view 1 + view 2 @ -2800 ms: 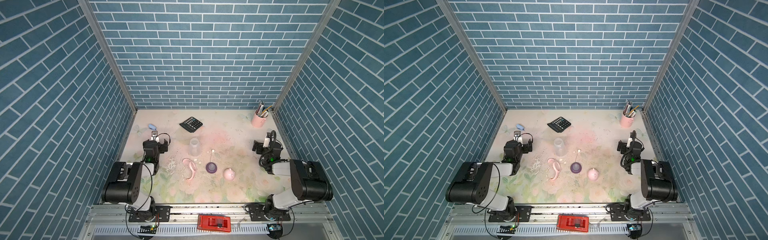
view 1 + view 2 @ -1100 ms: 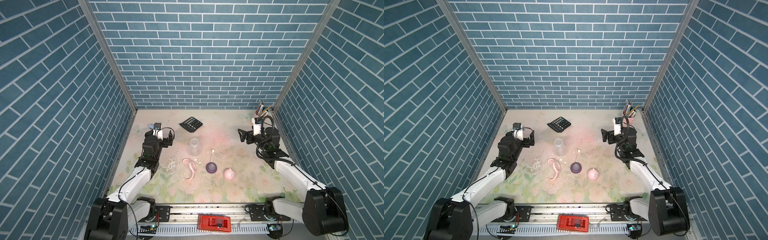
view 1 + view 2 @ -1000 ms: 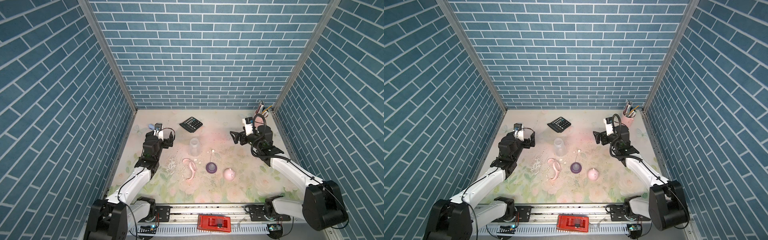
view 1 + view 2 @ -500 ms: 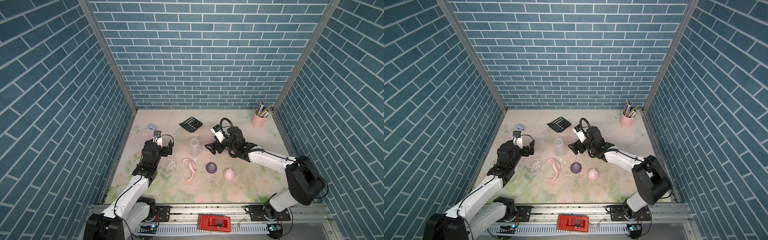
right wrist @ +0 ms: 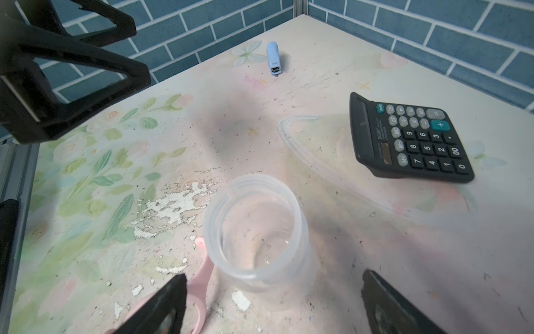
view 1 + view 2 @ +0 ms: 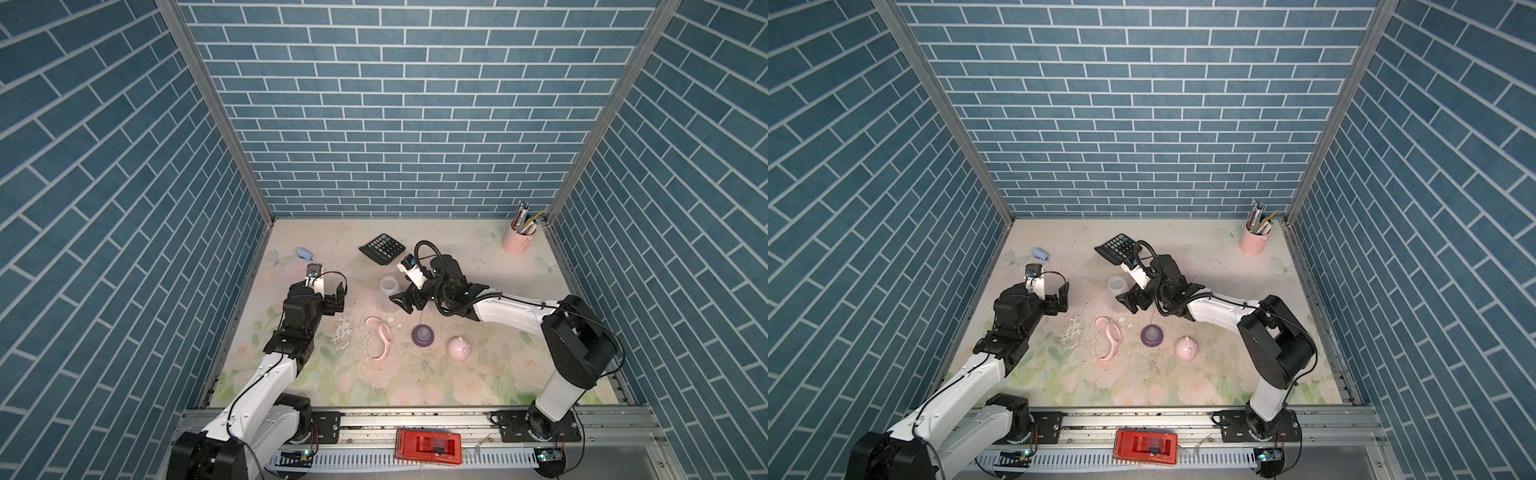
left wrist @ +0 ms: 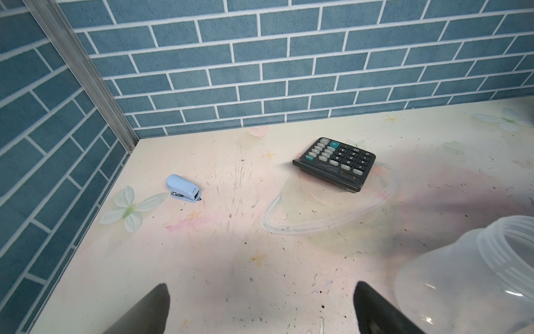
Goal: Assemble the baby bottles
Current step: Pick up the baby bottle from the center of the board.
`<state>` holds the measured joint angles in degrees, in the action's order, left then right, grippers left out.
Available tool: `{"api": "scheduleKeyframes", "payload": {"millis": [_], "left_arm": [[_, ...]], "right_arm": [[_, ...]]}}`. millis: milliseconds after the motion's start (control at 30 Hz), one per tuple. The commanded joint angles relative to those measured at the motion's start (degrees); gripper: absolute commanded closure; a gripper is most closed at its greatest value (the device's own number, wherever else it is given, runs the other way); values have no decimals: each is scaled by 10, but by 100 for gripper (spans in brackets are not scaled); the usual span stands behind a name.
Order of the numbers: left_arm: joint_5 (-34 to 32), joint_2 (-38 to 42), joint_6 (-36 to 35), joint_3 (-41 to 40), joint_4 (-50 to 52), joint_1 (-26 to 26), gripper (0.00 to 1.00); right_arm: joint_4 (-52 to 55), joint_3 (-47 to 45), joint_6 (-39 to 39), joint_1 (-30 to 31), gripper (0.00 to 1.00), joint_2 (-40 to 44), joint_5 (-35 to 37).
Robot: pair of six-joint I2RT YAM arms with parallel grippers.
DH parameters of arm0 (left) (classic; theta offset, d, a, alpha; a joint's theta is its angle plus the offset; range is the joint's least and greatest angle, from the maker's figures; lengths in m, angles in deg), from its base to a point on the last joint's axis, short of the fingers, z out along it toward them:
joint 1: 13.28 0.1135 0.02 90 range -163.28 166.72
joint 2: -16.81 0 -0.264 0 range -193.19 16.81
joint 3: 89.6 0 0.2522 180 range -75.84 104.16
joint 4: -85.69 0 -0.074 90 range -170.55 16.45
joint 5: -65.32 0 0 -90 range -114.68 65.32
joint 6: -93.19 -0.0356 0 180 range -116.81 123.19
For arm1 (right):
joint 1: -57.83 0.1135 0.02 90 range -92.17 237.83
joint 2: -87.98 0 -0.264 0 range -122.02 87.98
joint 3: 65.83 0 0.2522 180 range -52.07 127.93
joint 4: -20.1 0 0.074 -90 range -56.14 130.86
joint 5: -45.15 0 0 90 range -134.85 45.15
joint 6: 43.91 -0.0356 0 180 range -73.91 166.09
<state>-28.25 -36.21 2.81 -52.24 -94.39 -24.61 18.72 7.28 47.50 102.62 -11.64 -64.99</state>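
The translucent bottle body [image 6: 388, 291] [image 6: 1118, 289] stands upright and uncapped mid-table. My right gripper [image 6: 405, 301] [image 6: 1131, 301] is open just to its right; in the right wrist view the bottle body [image 5: 257, 231] sits just ahead of the spread gripper [image 5: 273, 277], untouched. The pink handle ring [image 6: 381, 336] [image 5: 199, 277] lies flat in front of the bottle. The purple collar with nipple [image 6: 423, 334] and the pink eared cap [image 6: 458, 348] rest to its right. My left gripper [image 6: 336, 297] [image 7: 261, 292] is open and empty, left of the bottle body [image 7: 462, 274].
A black calculator [image 6: 381, 248] lies behind the bottle. A small blue stapler [image 6: 304, 254] sits at the back left. A pink pen cup [image 6: 516, 241] stands in the back right corner. Brick walls close in three sides.
My right arm swung from near the pen cup across to the bottle body. The left arm unfolded and its gripper rose a little, staying on the left. All bottle parts stayed put.
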Motion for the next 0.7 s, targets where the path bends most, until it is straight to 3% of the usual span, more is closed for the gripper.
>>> {"api": "scheduleKeyframes", "payload": {"millis": [0,467,667], "left_arm": [[-1,-5,4,0,2,-2,0],[4,-29,-3,3,-9,-2,0],[7,-38,-6,8,-10,-2,0]], "right_arm": [[-25,19,34,10,5,-25,2],[-49,55,45,29,9,-87,22],[-65,59,45,31,17,-102,33]]}}
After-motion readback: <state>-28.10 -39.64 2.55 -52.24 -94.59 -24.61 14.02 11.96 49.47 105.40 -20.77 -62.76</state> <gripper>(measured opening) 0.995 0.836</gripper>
